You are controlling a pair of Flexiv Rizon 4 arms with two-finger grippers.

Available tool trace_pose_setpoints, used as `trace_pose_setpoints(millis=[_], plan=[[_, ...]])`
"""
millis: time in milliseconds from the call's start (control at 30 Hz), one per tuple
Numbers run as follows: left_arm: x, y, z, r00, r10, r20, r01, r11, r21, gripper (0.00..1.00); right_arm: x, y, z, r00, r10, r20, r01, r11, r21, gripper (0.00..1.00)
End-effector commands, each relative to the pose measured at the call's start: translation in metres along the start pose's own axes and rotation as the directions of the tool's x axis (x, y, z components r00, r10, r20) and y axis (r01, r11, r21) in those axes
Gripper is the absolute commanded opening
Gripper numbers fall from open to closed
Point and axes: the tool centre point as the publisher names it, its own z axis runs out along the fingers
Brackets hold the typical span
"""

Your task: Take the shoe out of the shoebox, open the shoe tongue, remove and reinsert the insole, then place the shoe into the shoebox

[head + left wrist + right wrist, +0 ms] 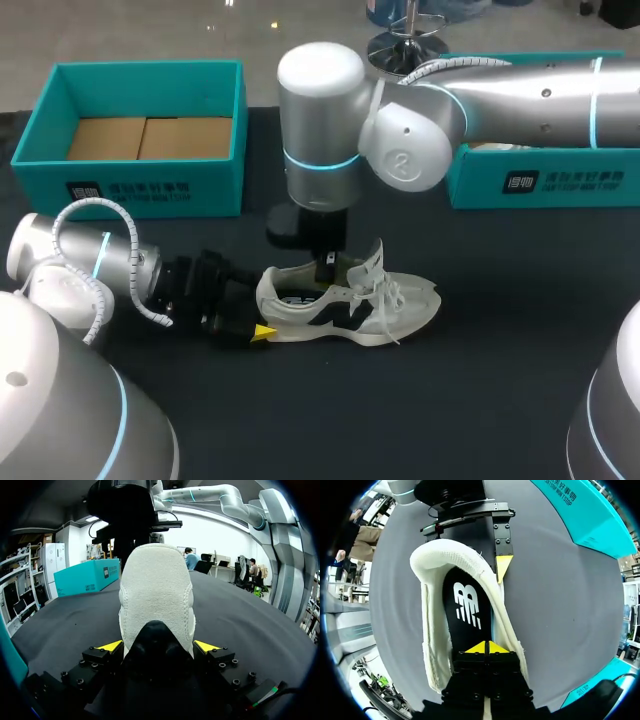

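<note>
A white sneaker [400,305] lies upright on the black table, toe to the right. My left gripper [258,318] comes in from the left, and its yellow-tipped fingers [111,646] press both sides of the shoe's heel [157,590]. My right gripper [326,268] reaches straight down into the shoe's opening. In the right wrist view its tips [487,647] are shut together and hover above the black insole [467,600], which lies flat inside the shoe [432,630]. The tongue stands pulled up towards the laces.
A teal shoebox [130,175] with a cardboard floor stands open at the back left. A second teal box [545,182] sits at the back right, under my right arm. Black tabletop [480,380] lies bare in front of the shoe.
</note>
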Motion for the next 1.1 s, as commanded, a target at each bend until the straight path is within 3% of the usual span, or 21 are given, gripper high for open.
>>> trace_pose_setpoints(millis=[33,167,233,333,700,967,1100], plan=[[0.0,0.003,0.001,1.0,0.001,0.002,-0.001,1.0,0.0,0.0,0.0,0.004,0.008,1.0,0.005,-0.016,-0.005,1.0,0.006,0.0],[0.0,0.003,0.001,1.0,0.001,0.002,-0.001,1.0,0.0,0.0,0.002,0.002,0.01,1.0,0.007,-0.023,-0.007,1.0,0.007,0.01],[0.0,0.003,0.001,1.0,0.001,0.002,-0.001,1.0,0.0,0.0,0.003,0.002,0.01,1.0,0.007,-0.027,-0.007,1.0,0.007,0.21],[0.0,0.003,0.001,1.0,0.001,0.002,-0.001,1.0,0.0,0.0,0.005,0.003,0.008,1.0,0.007,-0.029,-0.007,1.0,0.007,0.35],[0.0,0.003,0.001,1.0,0.001,0.002,-0.001,1.0,0.0,0.0,0.01,0.01,0.017,0.999,0.001,-0.034,-0.001,1.0,0.004,0.38],[0.0,0.003,0.001,1.0,0.001,0.002,-0.001,1.0,0.0,0.0,0.02,0.027,0.053,0.997,-0.01,-0.079,0.011,1.0,0.004,0.38],[0.0,0.003,0.001,1.0,0.001,0.002,-0.001,1.0,0.0,0.0,0.034,0.03,0.069,0.992,-0.011,-0.124,0.011,1.0,0.002,0.47]])
